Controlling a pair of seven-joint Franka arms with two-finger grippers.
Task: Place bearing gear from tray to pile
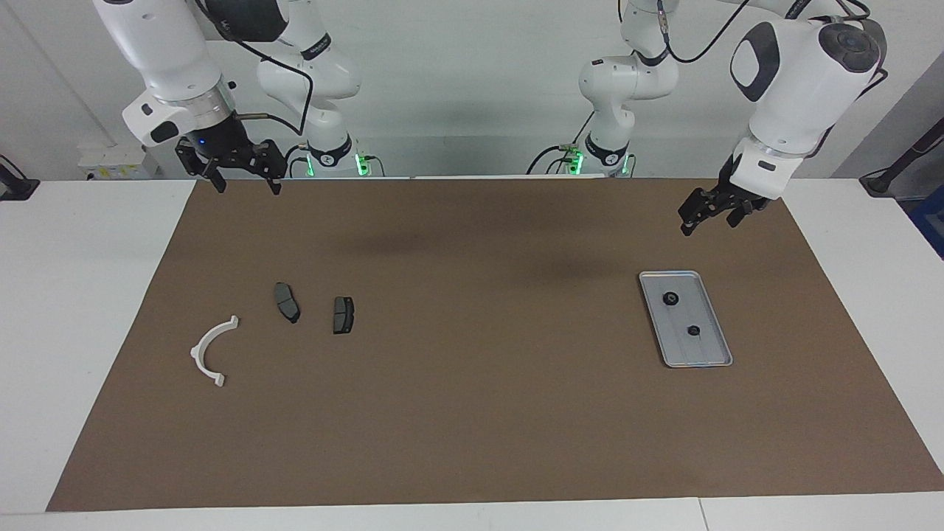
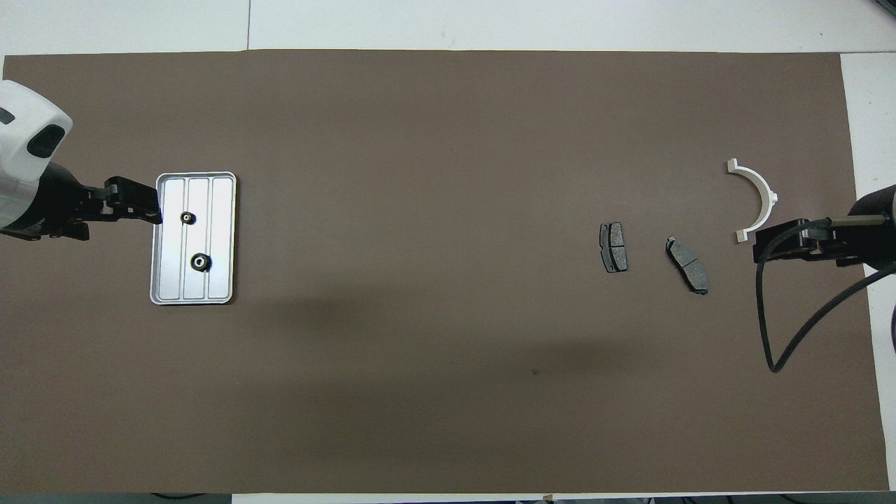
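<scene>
Facing view: the tray (image 1: 719, 346), centre right, holds two bearing gears (image 1: 670, 299); the pile (image 1: 214, 351) lies centre left. Left end effector (image 1: 709, 214), upper right, and right end effector (image 1: 247, 179), upper left, hang released, empty.

White table (image 1: 88, 295), brown mat (image 1: 472, 413) w/ tray (image 1: 719, 346), bracket (image 1: 210, 350), 2 pads (image 1: 287, 302)

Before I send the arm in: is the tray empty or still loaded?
Loaded: the tray holds two small dark gears, lying apart.
</scene>
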